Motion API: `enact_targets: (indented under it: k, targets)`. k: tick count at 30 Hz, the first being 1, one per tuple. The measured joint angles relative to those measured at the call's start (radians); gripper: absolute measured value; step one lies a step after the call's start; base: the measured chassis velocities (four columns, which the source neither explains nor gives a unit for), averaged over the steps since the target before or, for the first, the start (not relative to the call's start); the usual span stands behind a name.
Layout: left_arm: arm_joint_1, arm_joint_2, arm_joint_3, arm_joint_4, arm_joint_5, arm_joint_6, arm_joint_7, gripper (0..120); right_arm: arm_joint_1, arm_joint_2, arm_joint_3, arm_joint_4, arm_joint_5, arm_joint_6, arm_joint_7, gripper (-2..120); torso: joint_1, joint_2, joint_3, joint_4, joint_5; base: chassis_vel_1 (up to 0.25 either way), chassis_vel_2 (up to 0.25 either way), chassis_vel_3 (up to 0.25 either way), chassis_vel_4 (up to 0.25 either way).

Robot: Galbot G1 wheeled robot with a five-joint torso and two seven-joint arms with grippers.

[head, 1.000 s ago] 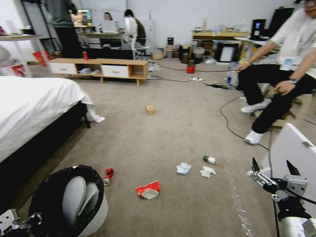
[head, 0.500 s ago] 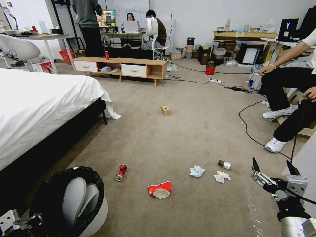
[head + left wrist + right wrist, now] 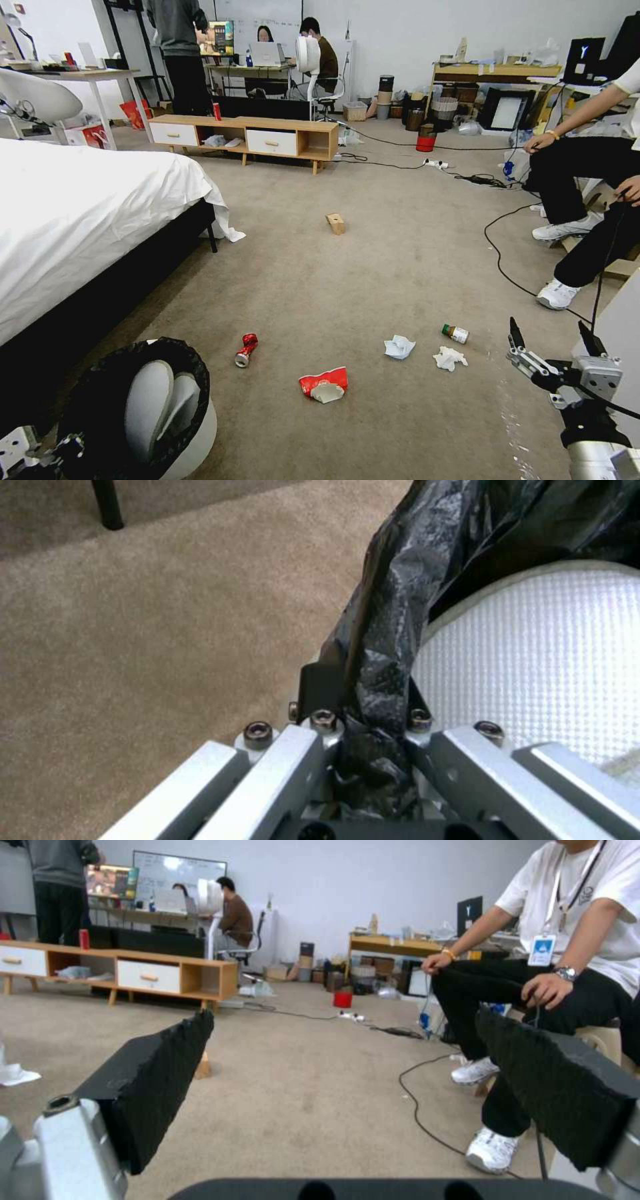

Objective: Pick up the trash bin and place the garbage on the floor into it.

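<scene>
the left gripper (image 3: 363, 705) was clamped on the bag-lined rim of the trash bin (image 3: 193, 433), by the bed (image 3: 80, 200). the right gripper (image 3: 550, 337) hung wide apart, near the tissue wads (image 3: 450, 359) on the floor (image 3: 373, 267).

Bin (image 3: 143, 413) near left, white, round, black bag over rim, white curved lid piece inside; rim clamped by left gripper (image 3: 363, 700). Garbage on beige carpet (image 3: 373, 280): crushed red can (image 3: 245, 350) lying just right of bin; crumpled red-white cup (image 3: 324, 385) near centre; tissue wad (image 3: 399, 347) and second wad (image 3: 449, 359) farther right, close together; green-capped bottle (image 3: 456, 333) on its side just beyond them; tan box (image 3: 335, 223) far centre, well apart.
</scene>
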Motion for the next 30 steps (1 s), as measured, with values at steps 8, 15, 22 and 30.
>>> enact_targets:
  k: [8,15,22,30]
  targets:
    - [0.001,-0.003,-0.001,-0.002,0.0,0.0,0.001,2,-0.003,0.001,0.0,0.0,-0.005,0.007,-0.004,100,0.0,0.0,0.0,0.0,0.0,-0.03,0.032,0.024,-0.037]
    - [0.003,-0.003,-0.006,-0.004,-0.001,0.0,0.001,2,-0.003,0.002,-0.002,-0.001,-0.008,0.01,-0.006,100,0.0,0.0,0.0,0.0001,0.0001,-0.133,0.139,0.152,-0.123]
    - [0.004,-0.003,-0.009,-0.004,-0.003,0.0,0.001,2,-0.003,0.002,-0.002,-0.002,-0.01,0.016,-0.007,100,0.0,0.0,0.0,0.0001,0.0,-0.144,0.127,0.135,-0.14]
    - [0.002,-0.004,-0.009,-0.004,-0.005,0.0,0.001,2,-0.002,0.001,-0.006,-0.002,-0.01,0.022,-0.009,100,0.0,0.0,0.0,0.0001,0.0,-0.066,0.072,0.065,-0.07]
